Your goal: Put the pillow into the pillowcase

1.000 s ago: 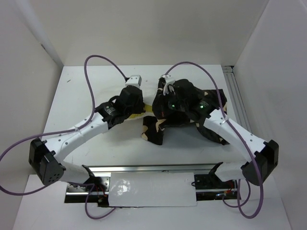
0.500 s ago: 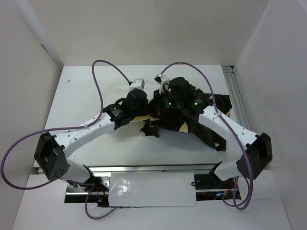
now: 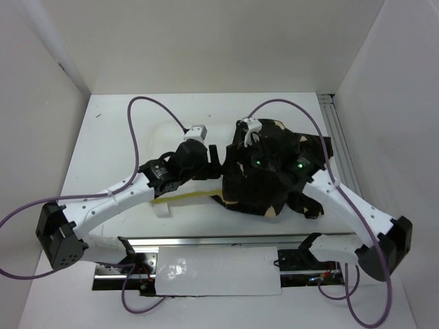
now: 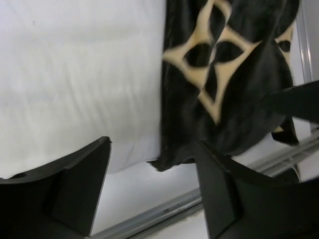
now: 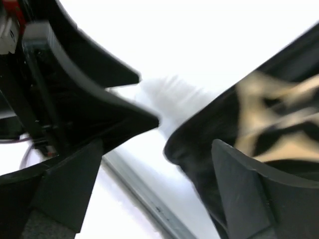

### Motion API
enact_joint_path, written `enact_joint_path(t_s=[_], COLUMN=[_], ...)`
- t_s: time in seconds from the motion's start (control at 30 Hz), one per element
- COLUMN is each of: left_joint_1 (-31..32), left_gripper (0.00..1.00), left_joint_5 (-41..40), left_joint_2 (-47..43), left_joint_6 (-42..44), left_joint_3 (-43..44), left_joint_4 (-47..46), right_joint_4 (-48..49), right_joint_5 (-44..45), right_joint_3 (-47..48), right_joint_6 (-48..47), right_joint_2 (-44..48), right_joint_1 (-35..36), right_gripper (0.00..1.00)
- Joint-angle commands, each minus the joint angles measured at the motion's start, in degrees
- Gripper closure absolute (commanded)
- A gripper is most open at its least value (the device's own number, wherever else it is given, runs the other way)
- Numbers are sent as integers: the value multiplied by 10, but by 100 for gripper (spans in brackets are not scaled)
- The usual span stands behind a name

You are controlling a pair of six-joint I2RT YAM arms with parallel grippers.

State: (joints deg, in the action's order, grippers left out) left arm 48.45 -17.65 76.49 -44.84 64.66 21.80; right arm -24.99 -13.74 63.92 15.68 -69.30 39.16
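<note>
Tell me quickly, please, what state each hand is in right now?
Left hand: open, holding nothing.
Right hand: open, holding nothing.

Left tool point(image 4: 152, 149) agape; right tool point(image 5: 154, 149), blurred, seemingly agape too.

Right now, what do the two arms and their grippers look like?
The left arm and right arm have white link shells, black joints and bases, each trailing a looping purple cable. Green lights glow at the right wrist. The left gripper and right gripper have matte black, wedge-shaped fingers.
</note>
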Motion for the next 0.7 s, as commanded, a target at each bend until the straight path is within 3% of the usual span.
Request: enact_joint_path(t_s=[0.0,0.03,0.17,0.27,0.4,0.53,0.67], left_joint_1=[26,26,26,14,-69,-190,-265], left_gripper=[19,9,9,0,0,0,0], left_joint_5=[67,73,53,24,18,68,118], left_joint_2=[-24,-24,-10,4,58,161,266], left_joint_6=[-10,-4,-4,1,1,20,34], left_joint_3=[-15,-15,-2,28,112,244,384], left_joint_4=[-40,-22,29,52,104,134,200], right_joint_4=[25,5,-21,-29,-40,-28,12], right_joint_5=[102,114,150,206,328,380,412], right_joint_3=[-9,-9,2,23,70,115,134], right_joint_6=[10,10,5,13,33,33,22], right_joint_2=[71,85,92,66,4,-83,-129], right_joint_1=[8,8,8,8,3,-2,-2], right_gripper=[1,0,0,0,3,9,11])
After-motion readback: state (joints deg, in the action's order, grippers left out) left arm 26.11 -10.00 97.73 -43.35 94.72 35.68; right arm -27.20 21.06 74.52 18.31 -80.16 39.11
